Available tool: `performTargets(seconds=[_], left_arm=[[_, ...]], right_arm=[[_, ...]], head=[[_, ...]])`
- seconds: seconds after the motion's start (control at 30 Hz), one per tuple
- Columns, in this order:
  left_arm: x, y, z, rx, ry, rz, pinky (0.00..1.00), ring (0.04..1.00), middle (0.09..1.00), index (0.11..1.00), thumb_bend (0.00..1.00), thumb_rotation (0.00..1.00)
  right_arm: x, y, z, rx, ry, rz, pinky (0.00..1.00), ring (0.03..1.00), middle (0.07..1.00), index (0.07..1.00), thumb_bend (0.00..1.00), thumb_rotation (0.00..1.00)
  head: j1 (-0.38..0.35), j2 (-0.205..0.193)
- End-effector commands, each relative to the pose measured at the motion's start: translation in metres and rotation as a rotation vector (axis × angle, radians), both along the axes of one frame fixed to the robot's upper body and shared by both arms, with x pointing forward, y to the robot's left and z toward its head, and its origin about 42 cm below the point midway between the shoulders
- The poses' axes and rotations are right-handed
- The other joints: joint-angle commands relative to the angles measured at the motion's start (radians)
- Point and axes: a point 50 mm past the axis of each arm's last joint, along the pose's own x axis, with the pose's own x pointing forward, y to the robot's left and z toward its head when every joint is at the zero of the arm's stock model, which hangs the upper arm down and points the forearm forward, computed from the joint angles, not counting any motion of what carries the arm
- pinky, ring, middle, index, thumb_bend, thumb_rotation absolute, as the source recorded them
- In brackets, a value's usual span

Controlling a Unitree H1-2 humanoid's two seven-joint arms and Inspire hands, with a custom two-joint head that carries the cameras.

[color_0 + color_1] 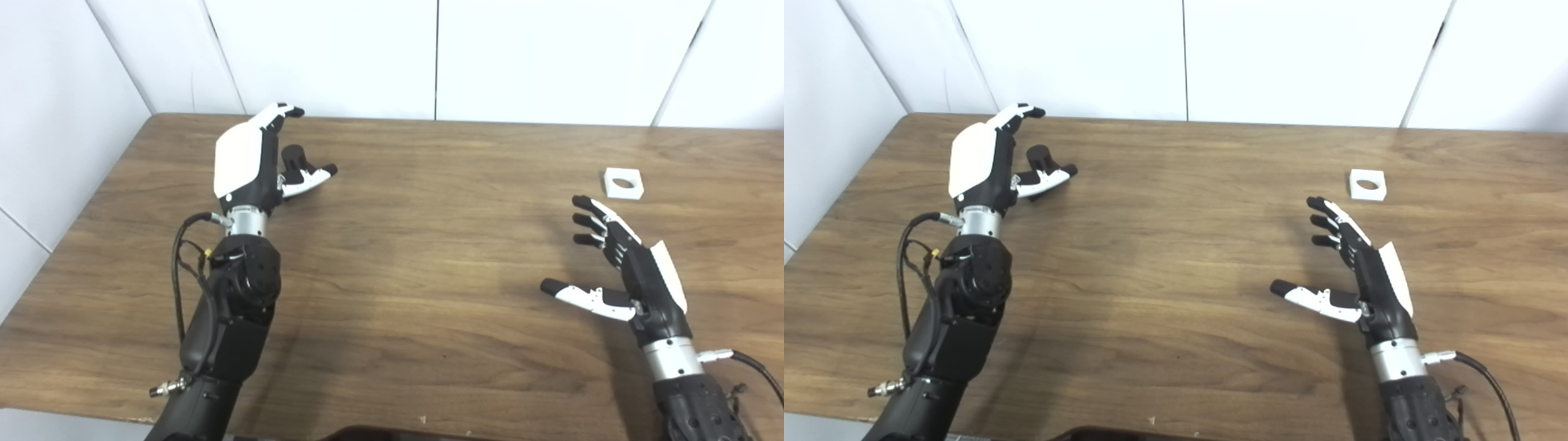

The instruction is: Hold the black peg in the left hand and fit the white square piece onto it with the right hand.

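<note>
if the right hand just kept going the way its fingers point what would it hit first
Probably the white wall behind the brown wooden table, beyond the open right hand; nothing lies between them.

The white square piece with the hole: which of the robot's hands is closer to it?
The right hand. Its fingertips stop just short of the white piece, not touching. The left hand is far across the table, open around the black peg.

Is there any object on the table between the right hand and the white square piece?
No. Between the right hand and the white square piece only bare wooden table shows, in both eye views. The hand is open and apart from the piece.
</note>
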Motion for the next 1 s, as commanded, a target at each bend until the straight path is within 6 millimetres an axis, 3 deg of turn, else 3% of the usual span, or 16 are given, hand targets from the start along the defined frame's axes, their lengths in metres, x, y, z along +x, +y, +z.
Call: performTargets(seconds=[0.0, 0.27, 0.53, 0.97], left_arm=[[0.013, 0.01, 0.029, 0.071, -0.09, 0.049, 0.77, 0.902, 0.91, 0.775, 0.77, 0.31], [0.023, 0.023, 0.033, 0.13, -0.071, 0.126, 0.89, 0.978, 0.966, 0.782, 0.79, 0.32], [0.031, 0.034, 0.027, 0.138, -0.009, 0.173, 0.93, 0.997, 0.986, 0.784, 0.8, 0.36], [0.038, 0.036, 0.007, 0.135, 0.113, 0.19, 0.94, 1.0, 1.0, 0.724, 0.89, 0.46]], right_arm=[[0.005, -0.007, 0.008, -0.019, -0.048, -0.004, 0.75, 0.852, 0.913, 0.855, 0.81, 0.27], [0.003, -0.007, 0.007, -0.012, -0.047, -0.006, 0.73, 0.845, 0.911, 0.854, 0.81, 0.28], [0.003, -0.006, 0.006, -0.012, -0.045, -0.008, 0.74, 0.847, 0.914, 0.855, 0.81, 0.28], [0.001, -0.006, 0.007, -0.01, -0.044, -0.018, 0.74, 0.847, 0.912, 0.857, 0.82, 0.28]], head=[[0.001, 0.001], [-0.001, 0.001], [-0.006, 0.002], [-0.012, 0.006]])
